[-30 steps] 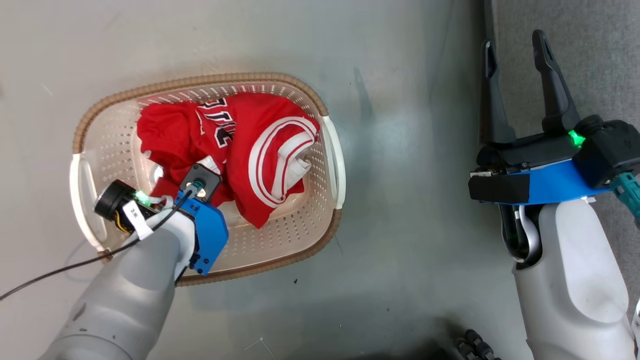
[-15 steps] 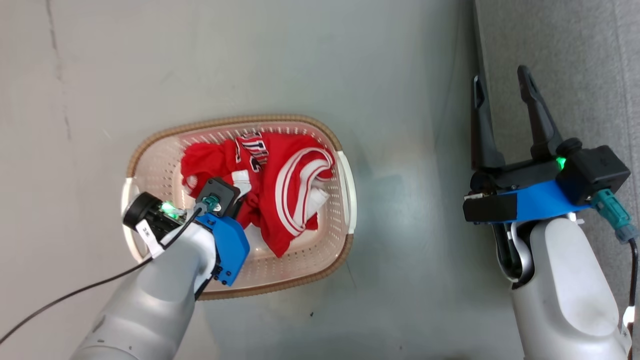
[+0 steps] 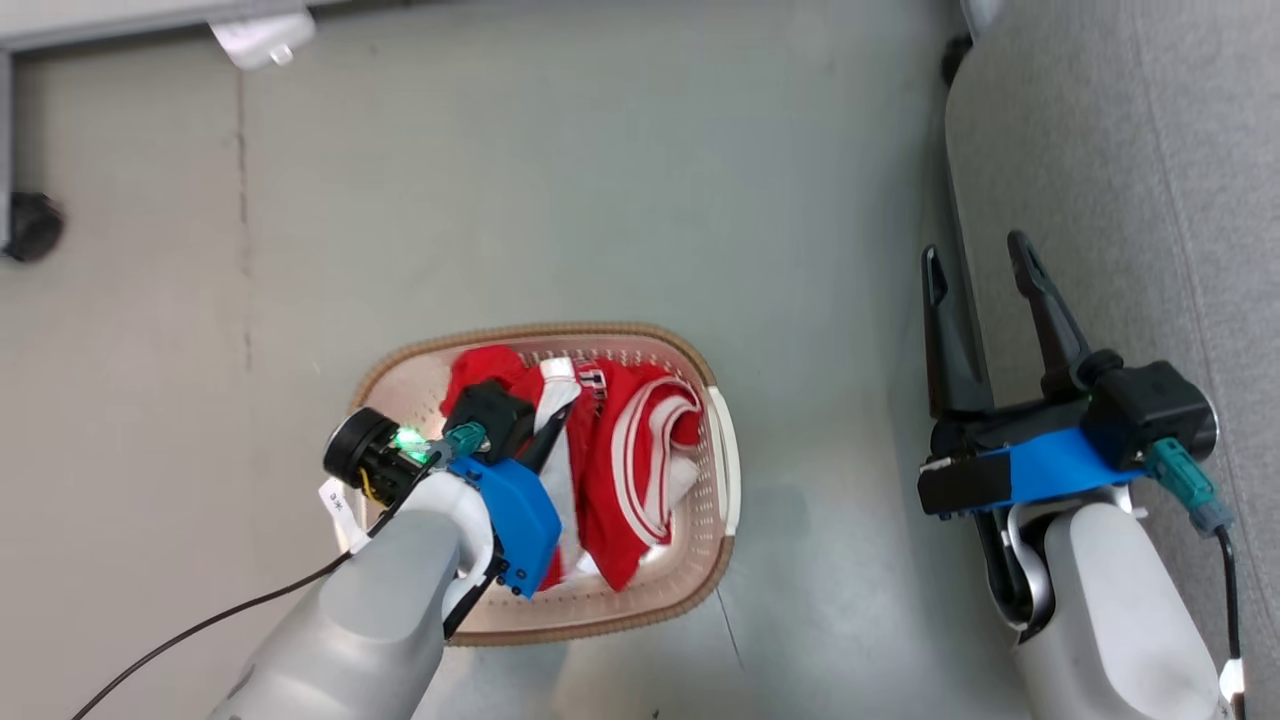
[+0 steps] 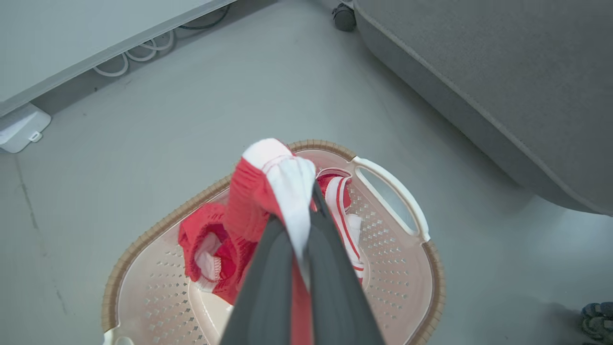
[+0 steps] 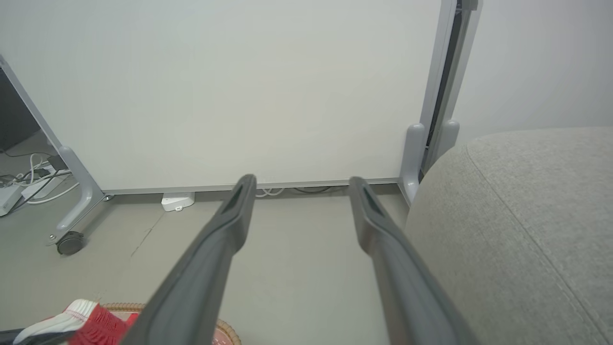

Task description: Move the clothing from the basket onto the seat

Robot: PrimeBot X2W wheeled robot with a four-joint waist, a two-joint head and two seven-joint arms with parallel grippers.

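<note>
Fabric of the clothing (image 4: 246, 201) reads as thin, limp sports mesh: light, with no stiffness, likely to drape, stretch and trail rather than lift as one piece. Left gripper (image 4: 299, 223), centre of the left wrist view, has its jaws closed almost to nothing on a bunched red fold with a white hem. The rest of that garment hangs down into the basket (image 4: 428, 268). Striped garment (image 3: 645, 470) lies loose in the basket's right half, lower centre of the head view. Pinching a thick gather or hem, as here, looks safer than a single layer, which could slip out. Snagging on the perforations seems possible. Right gripper (image 3: 975, 250), right of the head view, has its jaws wide apart and holds nothing; it sits at the left edge of the seat (image 3: 1150, 200).
</note>
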